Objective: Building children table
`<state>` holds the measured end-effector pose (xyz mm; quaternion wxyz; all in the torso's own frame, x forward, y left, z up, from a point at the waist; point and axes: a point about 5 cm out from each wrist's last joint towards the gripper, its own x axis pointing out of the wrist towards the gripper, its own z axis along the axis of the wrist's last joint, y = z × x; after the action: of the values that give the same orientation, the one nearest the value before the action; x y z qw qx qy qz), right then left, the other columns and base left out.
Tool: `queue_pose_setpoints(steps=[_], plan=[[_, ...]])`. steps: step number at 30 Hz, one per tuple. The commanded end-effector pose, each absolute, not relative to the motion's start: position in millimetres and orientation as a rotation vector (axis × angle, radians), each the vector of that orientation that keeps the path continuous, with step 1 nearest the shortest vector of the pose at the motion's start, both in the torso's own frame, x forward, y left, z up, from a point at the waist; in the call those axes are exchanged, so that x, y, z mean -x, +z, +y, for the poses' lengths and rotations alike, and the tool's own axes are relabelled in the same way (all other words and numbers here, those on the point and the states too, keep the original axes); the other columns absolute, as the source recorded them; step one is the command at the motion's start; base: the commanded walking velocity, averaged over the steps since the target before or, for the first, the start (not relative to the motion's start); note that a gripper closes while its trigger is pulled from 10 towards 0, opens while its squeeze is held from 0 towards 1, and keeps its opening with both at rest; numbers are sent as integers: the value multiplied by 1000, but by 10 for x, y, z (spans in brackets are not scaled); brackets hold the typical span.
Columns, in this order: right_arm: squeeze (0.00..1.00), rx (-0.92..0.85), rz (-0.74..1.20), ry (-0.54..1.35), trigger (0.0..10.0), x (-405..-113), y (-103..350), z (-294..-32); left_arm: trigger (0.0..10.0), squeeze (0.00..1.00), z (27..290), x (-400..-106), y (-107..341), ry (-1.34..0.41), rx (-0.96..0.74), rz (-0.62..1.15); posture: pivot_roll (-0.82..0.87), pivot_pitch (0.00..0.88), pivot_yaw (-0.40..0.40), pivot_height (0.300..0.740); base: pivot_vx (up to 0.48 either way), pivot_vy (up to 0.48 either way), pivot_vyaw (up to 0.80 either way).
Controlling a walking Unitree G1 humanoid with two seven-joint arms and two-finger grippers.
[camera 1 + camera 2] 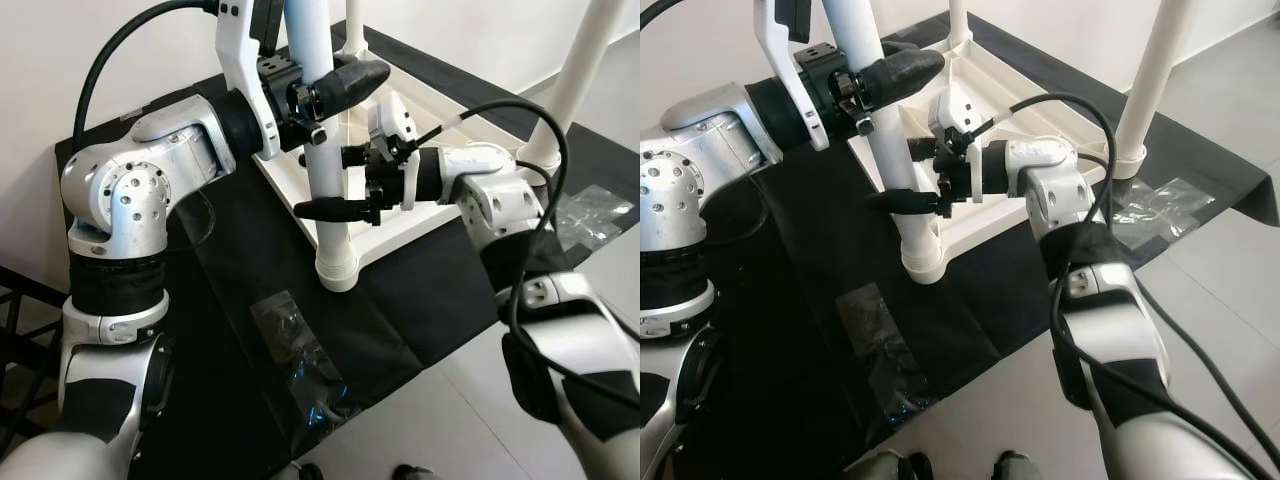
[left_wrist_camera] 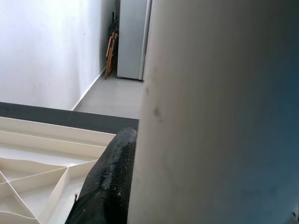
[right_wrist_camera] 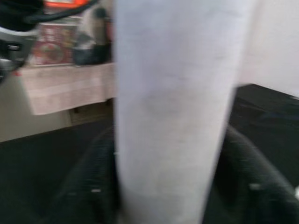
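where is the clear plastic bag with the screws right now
In the left eye view the plastic bag lies on the black mat, on the table top just in front of the white table leg both grippers hold.

A black mat (image 1: 400, 310) covers a table top above a pale grey tiled floor (image 1: 1230, 330), with a white wall (image 1: 60, 60) behind it. Clear plastic bags (image 1: 300, 360) lie on the mat. Down a corridor stand a white cabinet (image 2: 132, 37) and folded wooden furniture (image 2: 112, 51).
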<state>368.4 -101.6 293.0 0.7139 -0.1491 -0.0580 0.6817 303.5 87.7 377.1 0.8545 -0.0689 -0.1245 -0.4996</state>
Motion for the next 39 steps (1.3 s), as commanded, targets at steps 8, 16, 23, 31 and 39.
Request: queue_pose_setpoints(steps=[8, 16, 23, 31, 39], plan=[[0, 351, -138, 1542, 0, -3699, 2926, -993, 0, 0, 889, -3063, 3573, -1074, 171, -157, 86, 183, 104, 740, 0, 0, 0], [0, 343, -165, 1517, 0, -3716, 2916, -973, 10000, 1000, 880, -3032, 3584, -1079, 163, -185, 82, 188, 105, 740, 0, 0, 0], [0, 431, -120, 1289, 0, -3783, 2764, -891, 10000, 1000, 940, -3098, 3592, -998, 180, -179, 61, 187, 90, 740, 0, 0, 0], [0, 271, -54, 1106, 0, -3506, 2363, -733, 10000, 0, 1009, -3152, 3657, -949, 214, -206, 62, 195, 90, 740, 0, 0, 0], [0, 45, 7, 594, 0, -3190, 1900, -62, 10000, 0, 1032, -3197, 3608, -914, 230, -200, 34, 176, 66, 740, 0, 0, 0]])
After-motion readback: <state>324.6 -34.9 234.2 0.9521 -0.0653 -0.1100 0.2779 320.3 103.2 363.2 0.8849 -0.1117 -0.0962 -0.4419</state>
